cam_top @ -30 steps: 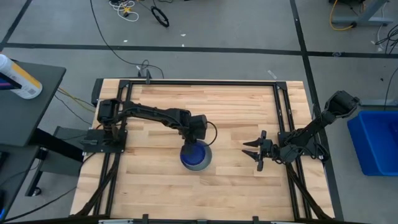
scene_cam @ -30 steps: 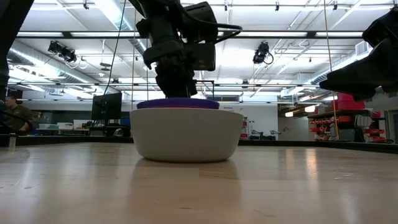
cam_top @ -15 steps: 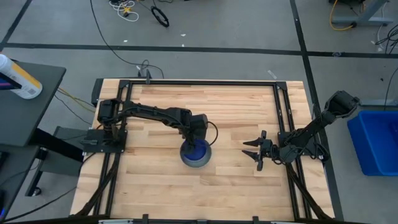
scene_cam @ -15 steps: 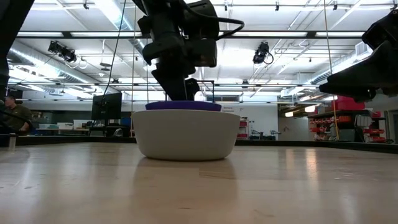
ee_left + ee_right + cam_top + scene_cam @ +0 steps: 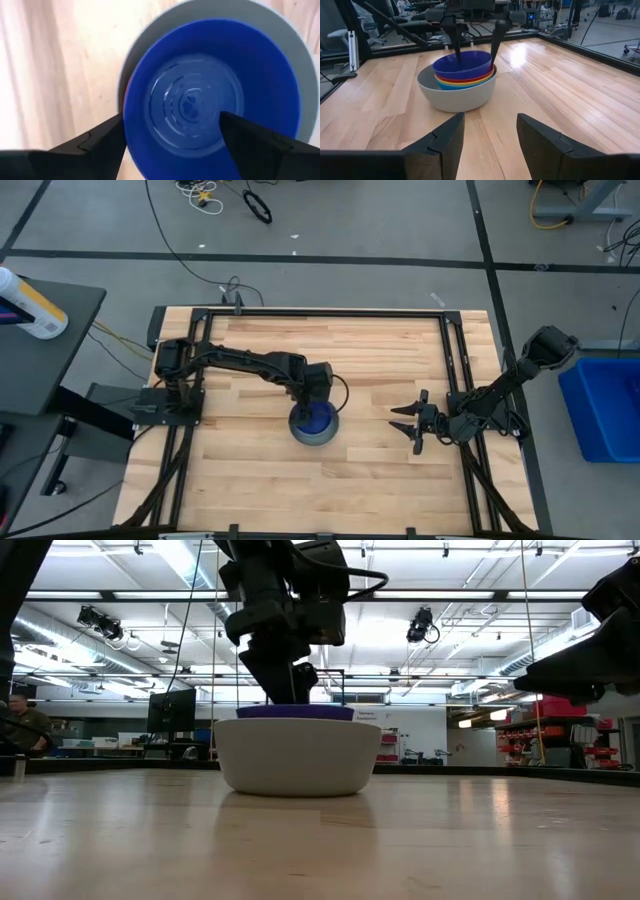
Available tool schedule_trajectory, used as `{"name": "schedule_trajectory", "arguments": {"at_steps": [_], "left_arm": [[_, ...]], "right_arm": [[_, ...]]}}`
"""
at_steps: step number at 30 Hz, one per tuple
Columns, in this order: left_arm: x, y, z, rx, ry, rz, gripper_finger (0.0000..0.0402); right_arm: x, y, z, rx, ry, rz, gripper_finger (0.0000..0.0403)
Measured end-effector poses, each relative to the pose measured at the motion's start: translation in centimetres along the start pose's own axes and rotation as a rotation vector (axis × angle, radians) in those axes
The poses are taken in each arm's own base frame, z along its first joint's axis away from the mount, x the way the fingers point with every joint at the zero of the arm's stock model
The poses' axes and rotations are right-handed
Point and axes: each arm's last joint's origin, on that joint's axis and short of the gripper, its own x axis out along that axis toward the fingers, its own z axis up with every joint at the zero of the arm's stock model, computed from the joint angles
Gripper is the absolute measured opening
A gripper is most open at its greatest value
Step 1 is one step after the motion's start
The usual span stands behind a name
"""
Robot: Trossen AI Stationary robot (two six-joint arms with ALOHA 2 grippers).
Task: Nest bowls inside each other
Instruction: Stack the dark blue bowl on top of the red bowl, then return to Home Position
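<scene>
Setting: large open robotics lab or workshop hall. Evidence: pale butcher-block wooden tabletop (image 5: 370, 360) in a black metal frame (image 5: 300, 311) on grey concrete floor (image 5: 350, 220) with loose black cables (image 5: 258, 205); long ceiling strip lights (image 5: 470, 595); dark computer monitor (image 5: 172, 710) left; red storage racks (image 5: 525, 735) right; seated person (image 5: 25, 720) far left.

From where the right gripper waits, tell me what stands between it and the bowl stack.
Nothing visible between them. Bare wood lies between the open right gripper and the grey bowl with its nested stack. The left gripper stands open over the dark blue bowl on top, one finger inside it.
</scene>
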Motion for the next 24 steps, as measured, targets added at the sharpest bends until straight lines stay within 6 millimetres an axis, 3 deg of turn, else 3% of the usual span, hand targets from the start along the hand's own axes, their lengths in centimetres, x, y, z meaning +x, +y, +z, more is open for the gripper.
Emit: {"name": "schedule_trajectory", "arguments": {"at_steps": [13,19,24], "left_arm": [[-1.7,-0.1,0.0,0.010,-0.020,0.092,0.0316],[-4.7,-0.1,0.2,0.010,-0.096,0.179,0.0316],[-10.0,-0.9,-0.3,0.015,-0.214,0.283,0.0316]], "right_arm": [[0.0,-0.1,-0.3,0.010,0.023,-0.005,0.0186],[0.0,-0.1,-0.3,0.010,0.021,-0.009,0.0191],[0.0,-0.2,-0.3,-0.009,0.012,-0.031,0.0195]]}}
